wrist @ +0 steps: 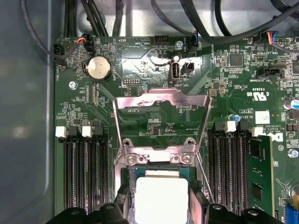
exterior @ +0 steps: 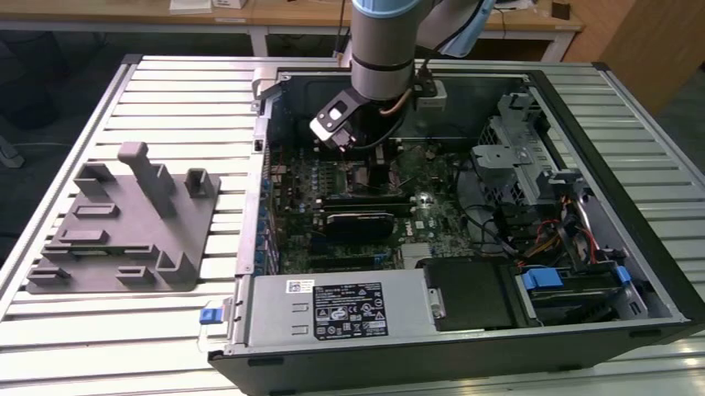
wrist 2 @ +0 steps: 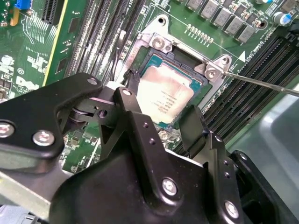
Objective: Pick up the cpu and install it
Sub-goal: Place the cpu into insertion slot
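Three times looked, once per view.

Exterior view first: saw the grey tubular robot arm (exterior: pixel 380 58) reaching down into the open black metal computer case (exterior: pixel 441 367), wrist low over the green motherboard (exterior: pixel 441 219). Noted the grey plastic fixture tray (exterior: pixel 121 223) lying well apart on the ribbed metal table (exterior: pixel 165 107), toward the exterior view's left.

Second wrist view next: found the black two-fingered gripper (wrist 2: pixel 161 98) clamped on the flat square cpu (wrist 2: pixel 166 93), one of the black fingers (wrist 2: pixel 194 126) against each of two opposite edges. Saw the chip lying level between the fingers, down inside the dark square socket (wrist 2: pixel 184 58). Noted its silvery metal top as pale, matt and faintly printed, with a thin darker rim showing at the corners. Spotted the thin steel retention lever (wrist 2: pixel 261 84) standing free beyond the fingertips.

First wrist view last: found the cpu (wrist: pixel 161 196) held between the fingers (wrist: pixel 198 210), and just beyond the fingertips the shiny metal load plate (wrist: pixel 161 100) swung up and open. Noted long black memory slots (wrist: pixel 84 172) flanking both fingers.

Judged the pick-up done and the placing nearly so: chip apparently seated in the socket, grip not yet released, plate and lever not yet shut.
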Controlling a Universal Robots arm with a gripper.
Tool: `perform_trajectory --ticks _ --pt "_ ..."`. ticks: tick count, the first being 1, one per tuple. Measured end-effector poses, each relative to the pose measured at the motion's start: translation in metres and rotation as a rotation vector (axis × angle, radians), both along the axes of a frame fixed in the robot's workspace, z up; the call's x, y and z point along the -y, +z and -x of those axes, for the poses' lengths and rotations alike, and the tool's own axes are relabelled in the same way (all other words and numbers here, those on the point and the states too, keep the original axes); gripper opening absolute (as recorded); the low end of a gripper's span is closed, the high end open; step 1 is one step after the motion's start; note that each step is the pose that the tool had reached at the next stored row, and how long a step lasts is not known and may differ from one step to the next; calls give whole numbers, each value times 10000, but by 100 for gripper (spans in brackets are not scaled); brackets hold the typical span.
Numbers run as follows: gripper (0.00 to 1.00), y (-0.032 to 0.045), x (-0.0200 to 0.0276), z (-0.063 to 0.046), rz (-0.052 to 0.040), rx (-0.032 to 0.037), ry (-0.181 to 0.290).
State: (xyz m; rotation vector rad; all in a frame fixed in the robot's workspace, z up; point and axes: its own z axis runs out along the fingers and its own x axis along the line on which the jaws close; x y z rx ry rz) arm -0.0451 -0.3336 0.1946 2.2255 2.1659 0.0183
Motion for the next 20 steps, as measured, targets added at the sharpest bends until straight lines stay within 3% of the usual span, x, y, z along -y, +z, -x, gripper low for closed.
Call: perform_trajectory --ticks 7,9,20 --pt "62 5 0 0 0 0 0" --pt "54 8 1 1 4 -2 0" --pt "54 14 1 1 -23 -3 70"
